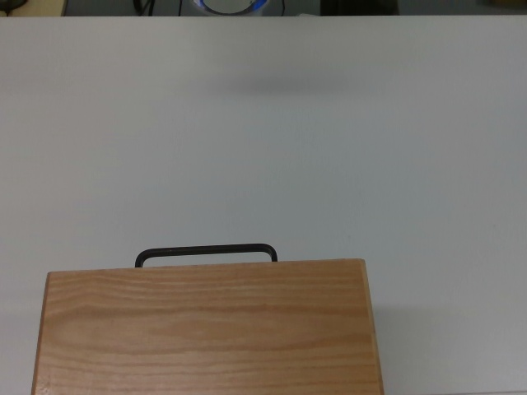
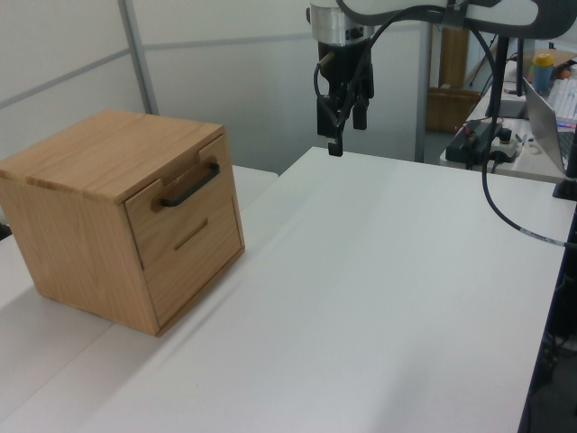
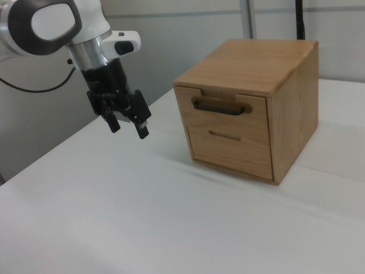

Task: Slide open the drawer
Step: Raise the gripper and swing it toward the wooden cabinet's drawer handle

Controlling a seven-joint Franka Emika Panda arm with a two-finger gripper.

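A light wooden cabinet (image 2: 117,212) sits on a plain white surface (image 2: 361,298), and everything here is placed in relation to it. In the left view, the cabinet stands at the left side of the surface. The drawer (image 2: 176,207) is the upper of two fronts on the cabinet's face, pushed in flush and closed, with a black bar handle (image 2: 190,184) across its top edge. Right of the cabinet, and well apart from it, the robot's black gripper (image 2: 345,126) hangs in the air above the far part of the surface, its two fingers spread and holding nothing. In the right view the order reverses: the gripper (image 3: 128,127) hovers left of the cabinet, facing the drawer front. The top view shows only the cabinet's grained top, with the handle (image 1: 206,252) jutting out beyond its edge.
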